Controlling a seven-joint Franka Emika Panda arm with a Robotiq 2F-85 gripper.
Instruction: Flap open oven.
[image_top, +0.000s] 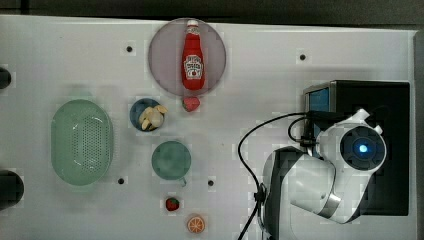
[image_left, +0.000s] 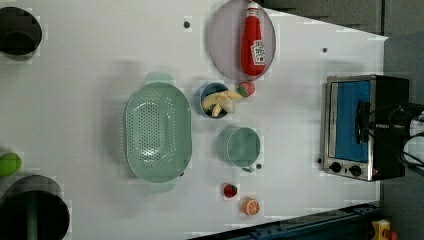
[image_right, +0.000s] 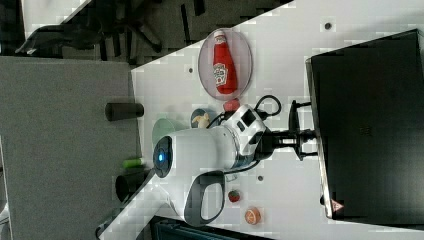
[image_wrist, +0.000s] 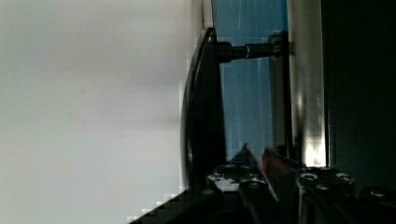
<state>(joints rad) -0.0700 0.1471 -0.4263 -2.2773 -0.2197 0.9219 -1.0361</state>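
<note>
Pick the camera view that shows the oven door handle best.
The left view: the handle stands out as a dark bar across the blue glass. The wrist view shows it edge-on, very near. In the top view the arm largely blocks it; in the right view the gripper covers just its middle.

A white flat tabletop (image_top: 75, 55) carries the black boxy oven (image_left: 385, 125) right at the gripper (image_right: 304, 135). Well away from it lie a green perforated colander (image_top: 81, 142), a grey round plate (image_top: 162, 65), a teal mug (image_top: 171, 160) and a small strawberry (image_top: 172, 204).

Top, left, right views overhead, sharing oven (image_top: 385, 150), wrist view close against its door.
</note>
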